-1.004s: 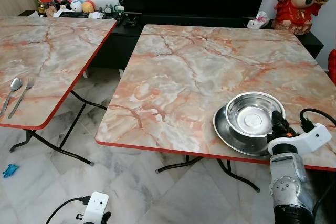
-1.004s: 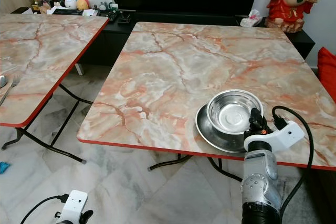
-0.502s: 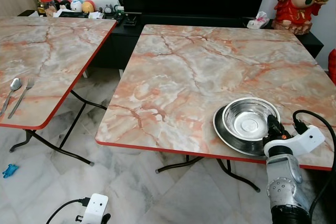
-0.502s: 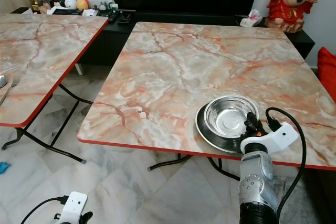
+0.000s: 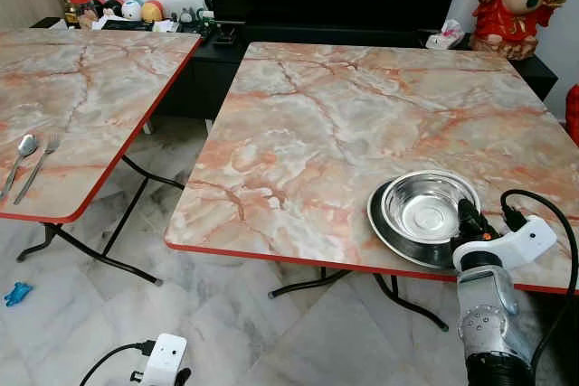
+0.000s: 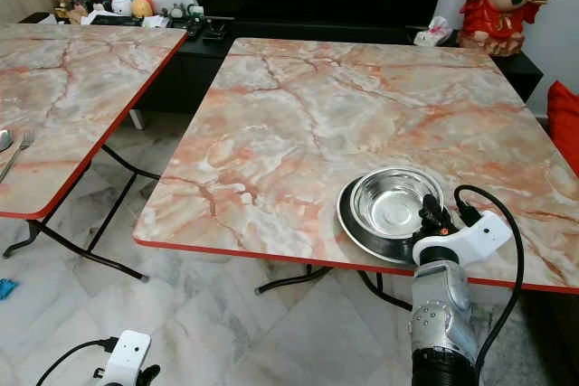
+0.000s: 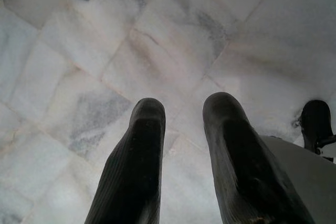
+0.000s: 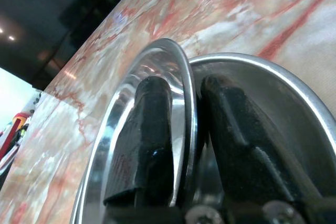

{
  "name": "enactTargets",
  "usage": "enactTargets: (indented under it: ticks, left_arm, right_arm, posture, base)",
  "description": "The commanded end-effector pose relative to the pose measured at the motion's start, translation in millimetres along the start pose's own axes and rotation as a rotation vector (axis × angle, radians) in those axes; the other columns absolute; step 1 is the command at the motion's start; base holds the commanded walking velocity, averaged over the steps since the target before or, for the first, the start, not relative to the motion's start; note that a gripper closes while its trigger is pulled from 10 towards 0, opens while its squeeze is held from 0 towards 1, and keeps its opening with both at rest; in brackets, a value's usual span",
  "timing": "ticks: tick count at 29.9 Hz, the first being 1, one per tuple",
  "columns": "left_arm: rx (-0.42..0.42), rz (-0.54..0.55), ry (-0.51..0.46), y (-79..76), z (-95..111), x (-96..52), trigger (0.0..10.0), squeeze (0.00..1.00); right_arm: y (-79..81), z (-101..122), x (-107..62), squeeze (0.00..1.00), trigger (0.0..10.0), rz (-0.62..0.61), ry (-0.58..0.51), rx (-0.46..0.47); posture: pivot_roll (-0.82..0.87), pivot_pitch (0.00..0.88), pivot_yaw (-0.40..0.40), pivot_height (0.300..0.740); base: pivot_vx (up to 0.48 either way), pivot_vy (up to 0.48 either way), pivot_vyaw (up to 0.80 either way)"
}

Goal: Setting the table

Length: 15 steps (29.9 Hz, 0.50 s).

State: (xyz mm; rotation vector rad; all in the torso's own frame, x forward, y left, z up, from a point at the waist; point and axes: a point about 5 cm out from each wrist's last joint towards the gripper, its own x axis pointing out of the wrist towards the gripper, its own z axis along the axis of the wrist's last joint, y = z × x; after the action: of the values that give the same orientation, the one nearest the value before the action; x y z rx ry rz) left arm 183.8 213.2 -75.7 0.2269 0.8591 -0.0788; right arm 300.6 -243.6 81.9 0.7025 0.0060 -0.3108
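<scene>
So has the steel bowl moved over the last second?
Yes. The bowl, gripped by the right gripper, has come down into the plate on the table.

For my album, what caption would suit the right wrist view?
Right end effector pinching the rim of a steel bowl resting in a plate on the marble table.

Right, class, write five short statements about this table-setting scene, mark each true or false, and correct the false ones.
1. The steel bowl sits inside the steel plate. True.
2. The right gripper pinches the bowl's rim, one finger inside and one outside. True.
3. The plate lies at the far edge of the table, beside the television. False: it lies near the table's front right edge.
4. The spoon and fork lie in the bowl. False: they lie side by side on the other table, to the left.
5. The left gripper holds the fork. False: it hangs open over the floor.
</scene>
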Motion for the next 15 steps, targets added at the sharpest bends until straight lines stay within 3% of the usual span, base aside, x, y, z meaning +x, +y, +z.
enactTargets:
  ticks: [1,2,9,15]
  left_arm:
    - [-0.009,0.008,0.024,3.4,-4.7,-1.2,10.0,0.00]
    - [-0.009,0.007,0.020,3.4,-3.6,-1.0,10.0,0.00]
    - [-0.008,0.006,0.016,3.3,-2.9,-0.8,10.0,0.00]
    - [-0.007,0.001,0.026,2.2,-5.2,-1.3,10.0,0.00]
  right_arm:
    - [4.0,-0.1,2.1,0.35,10.0,0.002,-0.003,-0.005]
    - [3.6,-0.3,2.1,0.00,10.0,0.001,-0.003,-0.006]
    - [2.5,-0.8,1.9,0.00,10.0,-0.005,-0.002,-0.007]
    - [-5.5,2.2,1.3,0.00,10.0,-0.061,-0.018,-0.073]
  posture:
    - [0.10,0.000,-0.009,0.740]
    - [0.10,0.000,-0.009,0.740]
    - [0.10,0.000,-0.006,0.740]
    - [0.10,0.000,-0.005,0.740]
  base:
    - [0.000,0.000,0.00]
    - [0.000,0.000,0.00]
    - [0.000,0.000,0.00]
    - [0.000,0.000,0.00]
